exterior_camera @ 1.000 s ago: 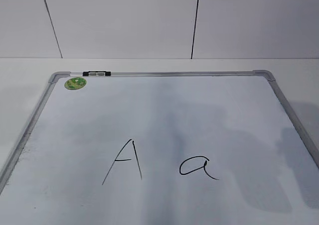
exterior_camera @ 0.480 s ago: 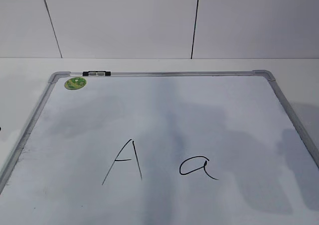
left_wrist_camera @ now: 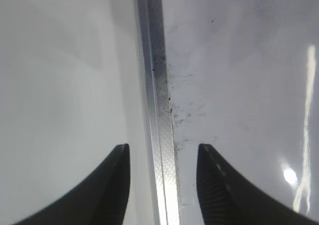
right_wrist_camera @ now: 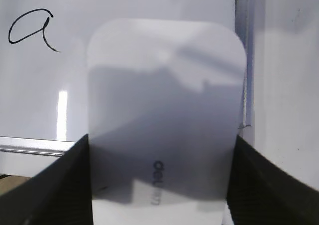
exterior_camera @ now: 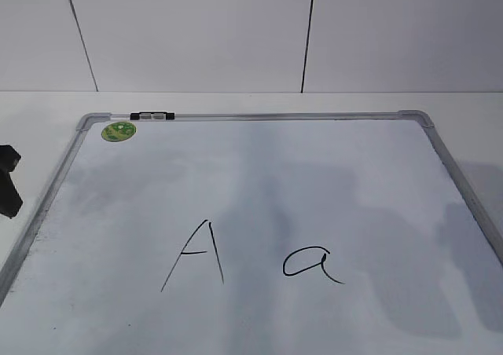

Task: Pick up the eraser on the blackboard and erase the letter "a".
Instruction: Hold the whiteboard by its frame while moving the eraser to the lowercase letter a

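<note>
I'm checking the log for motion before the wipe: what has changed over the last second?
A dark gripper part, apparently the left gripper, has come into the exterior view at its left edge, beside the blackboard frame; a second ago it was not there. The letter "a", the capital A, green sticker and clip are unchanged.

Eraser (right_wrist_camera: 164,115): white oblong, rounded corners, grey lettering; I see it between dark fingers. Board (exterior_camera: 259,174): white, grey-framed, flat. Letter "a" (exterior_camera: 312,264): black cursive, unerased, at eraser's 10 o'clock.
</note>
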Controlling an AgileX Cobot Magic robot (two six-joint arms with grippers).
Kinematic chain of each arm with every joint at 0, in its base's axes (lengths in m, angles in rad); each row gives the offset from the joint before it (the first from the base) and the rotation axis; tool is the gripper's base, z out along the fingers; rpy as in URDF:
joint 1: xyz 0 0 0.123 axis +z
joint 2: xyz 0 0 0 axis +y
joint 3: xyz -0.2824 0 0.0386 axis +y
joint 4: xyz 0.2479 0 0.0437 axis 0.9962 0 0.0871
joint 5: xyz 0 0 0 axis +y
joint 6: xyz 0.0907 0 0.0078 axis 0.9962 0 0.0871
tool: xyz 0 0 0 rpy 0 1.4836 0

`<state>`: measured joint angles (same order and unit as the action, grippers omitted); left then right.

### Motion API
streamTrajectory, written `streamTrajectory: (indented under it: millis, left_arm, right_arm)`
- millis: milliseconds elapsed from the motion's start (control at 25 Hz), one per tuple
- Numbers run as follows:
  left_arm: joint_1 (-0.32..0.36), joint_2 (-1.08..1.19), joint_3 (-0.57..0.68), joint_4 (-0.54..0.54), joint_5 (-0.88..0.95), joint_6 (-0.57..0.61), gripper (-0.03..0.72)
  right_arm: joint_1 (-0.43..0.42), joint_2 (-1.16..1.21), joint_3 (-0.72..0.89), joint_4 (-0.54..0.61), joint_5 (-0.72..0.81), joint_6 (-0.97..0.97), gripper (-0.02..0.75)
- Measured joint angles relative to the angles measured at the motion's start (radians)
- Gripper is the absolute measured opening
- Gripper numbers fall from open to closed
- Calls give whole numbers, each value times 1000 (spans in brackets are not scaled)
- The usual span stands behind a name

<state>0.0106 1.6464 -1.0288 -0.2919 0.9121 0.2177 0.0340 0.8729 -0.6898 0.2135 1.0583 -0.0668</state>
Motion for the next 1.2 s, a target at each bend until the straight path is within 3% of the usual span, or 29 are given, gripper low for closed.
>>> streamTrajectory:
  millis: [320, 760, 1200]
  left_arm:
    - [0, 111, -69, -6, -8, 13, 302]
    - [0, 199, -86, -10, -18, 18, 237]
    - [0, 238, -86, -18, -38, 22, 223]
  right_arm:
    - [0, 0, 0, 0, 0, 0, 564]
    - [0, 0, 0, 2, 0, -2, 564]
    - [0, 0, 0, 2, 0, -2, 564]
